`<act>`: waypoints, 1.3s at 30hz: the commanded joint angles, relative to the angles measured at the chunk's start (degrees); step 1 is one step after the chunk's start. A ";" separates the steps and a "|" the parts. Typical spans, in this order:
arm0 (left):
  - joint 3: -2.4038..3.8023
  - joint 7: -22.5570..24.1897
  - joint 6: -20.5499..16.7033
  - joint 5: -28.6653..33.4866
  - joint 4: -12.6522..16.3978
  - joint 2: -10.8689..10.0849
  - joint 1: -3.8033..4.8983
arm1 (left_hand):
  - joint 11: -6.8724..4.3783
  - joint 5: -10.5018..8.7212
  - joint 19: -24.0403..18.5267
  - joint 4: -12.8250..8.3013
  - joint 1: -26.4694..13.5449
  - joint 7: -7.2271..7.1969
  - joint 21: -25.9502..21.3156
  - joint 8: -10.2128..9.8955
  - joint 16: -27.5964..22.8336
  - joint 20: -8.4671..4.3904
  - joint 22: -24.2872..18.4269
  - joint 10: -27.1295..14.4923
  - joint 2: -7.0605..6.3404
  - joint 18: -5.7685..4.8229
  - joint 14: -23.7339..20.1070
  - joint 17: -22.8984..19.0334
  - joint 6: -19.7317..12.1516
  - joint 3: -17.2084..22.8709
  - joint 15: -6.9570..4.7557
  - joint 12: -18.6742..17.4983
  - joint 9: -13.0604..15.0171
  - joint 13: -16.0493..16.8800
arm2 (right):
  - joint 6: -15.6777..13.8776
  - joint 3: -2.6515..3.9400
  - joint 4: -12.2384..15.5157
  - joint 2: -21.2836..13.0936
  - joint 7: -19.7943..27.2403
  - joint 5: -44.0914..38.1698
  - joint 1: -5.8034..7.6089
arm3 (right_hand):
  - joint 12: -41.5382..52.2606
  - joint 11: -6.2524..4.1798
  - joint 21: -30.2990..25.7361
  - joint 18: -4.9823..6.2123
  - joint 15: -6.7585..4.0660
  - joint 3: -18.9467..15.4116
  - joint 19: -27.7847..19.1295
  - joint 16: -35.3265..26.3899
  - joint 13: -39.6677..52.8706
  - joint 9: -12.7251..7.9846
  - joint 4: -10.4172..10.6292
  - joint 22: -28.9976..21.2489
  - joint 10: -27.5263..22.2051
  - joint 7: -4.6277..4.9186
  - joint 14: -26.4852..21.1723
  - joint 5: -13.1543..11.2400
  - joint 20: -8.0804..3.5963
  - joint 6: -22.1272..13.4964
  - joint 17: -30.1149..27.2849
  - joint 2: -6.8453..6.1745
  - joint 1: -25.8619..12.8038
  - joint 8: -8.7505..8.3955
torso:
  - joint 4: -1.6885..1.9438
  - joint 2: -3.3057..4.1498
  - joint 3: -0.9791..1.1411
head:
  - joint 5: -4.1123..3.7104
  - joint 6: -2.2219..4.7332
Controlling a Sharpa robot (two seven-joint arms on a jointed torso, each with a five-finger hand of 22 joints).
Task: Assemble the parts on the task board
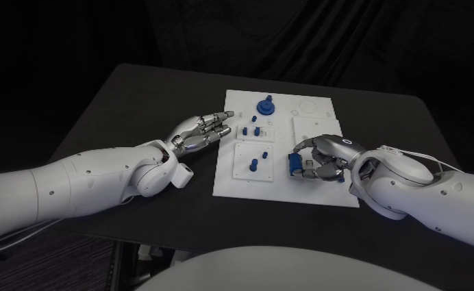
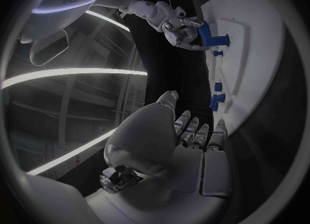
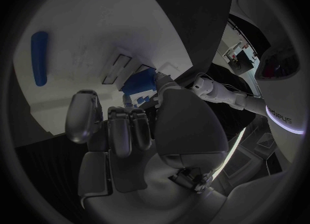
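Left hand [image 1: 203, 132] is hovering with fingers loosely spread and holding nothing, just beside the white board [image 1: 318, 192], likely waiting clear of the work. Past its fingertips, small blue pegs [image 1: 255, 129] are standing on the board. Right hand [image 1: 321, 157] is curling around a blue block [image 1: 295, 165], apparently seating it.

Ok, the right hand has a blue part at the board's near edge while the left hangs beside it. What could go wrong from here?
1. The right hand holds the blue part with its fingers curled around it; a skewed grip could jam the part on insertion.
2. Small blue pegs stand close by; the hand might knock them.
3. The left hand is off the task board, so pushing could shift the board.
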 commanded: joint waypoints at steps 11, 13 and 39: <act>0.05 1.35 0.69 0.09 0.10 0.05 -0.20 | -0.06 0.18 0.06 -0.01 -0.38 0.95 0.09 0.13 0.03 0.12 -0.05 0.40 0.17 0.56 0.31 -0.01 0.32 0.23 0.11 0.34 0.03 0.07 | -1.11 0.02 -0.52 0.10 1.39 0.30 -0.01 | -0.31 -0.39 -0.63 -0.13 0.03 0.92 -0.32 0.17 15.07 0.87 -4.52 9.35 5.97 -0.71 6.04 -0.45 -0.06 6.23 15.09 2.55 2.79 4.28 | -0.06 -0.05 0.00 | 0.14 -0.01; 0.05 1.35 0.71 0.09 0.09 0.06 -0.22 | -0.06 0.18 0.06 -0.01 -0.38 0.95 0.09 0.13 0.03 0.12 -0.05 0.40 0.17 0.56 0.31 -0.01 0.32 0.23 0.11 0.34 0.03 0.07 | -1.39 0.02 -0.46 0.07 1.71 0.30 -0.02 | -0.31 -0.57 -0.67 -0.12 -0.12 0.88 -0.34 0.17 15.07 1.74 -5.40 9.35 5.97 -0.99 6.04 -0.48 -0.21 7.47 15.09 2.80 3.02 5.93 | -0.05 -0.05 -0.01 | -0.01 -0.01; 0.05 1.26 0.80 0.09 0.15 -0.09 -0.45 | -0.04 0.19 0.07 0.00 -0.41 1.02 0.09 0.10 0.02 0.11 -0.06 0.38 0.20 0.57 0.28 -0.02 0.19 0.33 0.08 0.28 0.01 0.06 | -5.88 0.01 1.45 -1.68 4.24 0.30 -0.12 | -0.31 -1.49 -0.94 -0.12 -0.90 -0.04 -0.35 0.17 15.07 14.94 -11.47 9.35 5.97 -2.44 6.04 -0.44 -0.96 2.60 15.09 4.65 4.24 25.55 | -0.05 -0.04 0.05 | -0.13 -0.01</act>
